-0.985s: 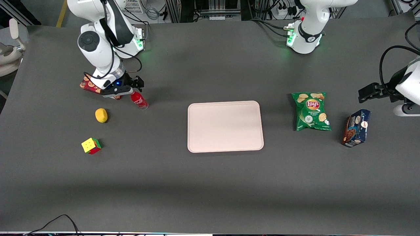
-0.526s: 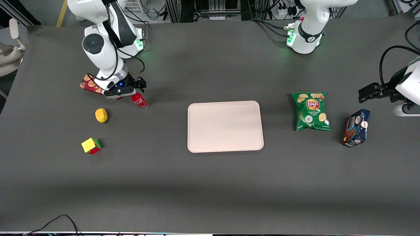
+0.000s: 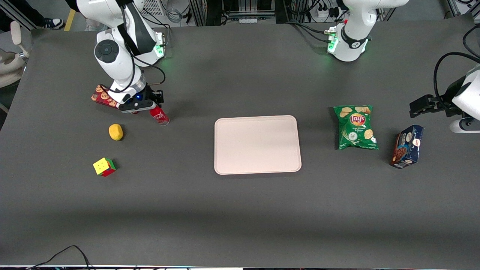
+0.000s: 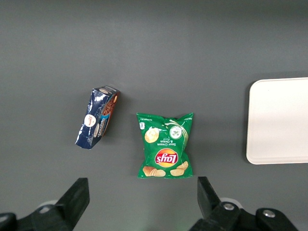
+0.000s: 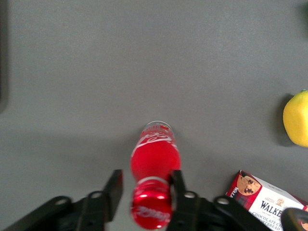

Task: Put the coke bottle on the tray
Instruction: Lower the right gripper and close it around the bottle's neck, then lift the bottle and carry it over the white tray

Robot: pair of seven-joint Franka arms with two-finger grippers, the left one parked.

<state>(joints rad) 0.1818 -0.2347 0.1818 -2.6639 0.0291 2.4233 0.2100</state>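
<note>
At the working arm's end of the table the red cookie box [image 3: 100, 96] lies partly under the arm, with the lemon [image 3: 116, 132] and the colour cube [image 3: 104, 166] nearer the front camera. Just beside the box, the gripper [image 3: 150, 106] is down over the coke bottle [image 3: 159, 115], which stands on the table and is not yet lifted. In the wrist view the two fingers [image 5: 114, 185] flank the bottle's neck just under the red cap [image 5: 150, 210], one finger close against it and the other with a visible gap, so the jaws are open and nothing is clamped. The likeliest trouble is an uneven close: the nearer finger would meet the neck first and could push the slim, top-heavy bottle over away from the box. A grip this high on a smooth, rounded neck may also let the bottle swing or slip during the carry. The tray [image 3: 257, 144] lies well apart, toward the middle of the table, and its low rim could catch the clear base if the bottle travels too low. The chip bag [image 3: 355, 127] and the dark blue box [image 3: 407, 146] lie toward the parked arm's end, clear of that path.
</note>
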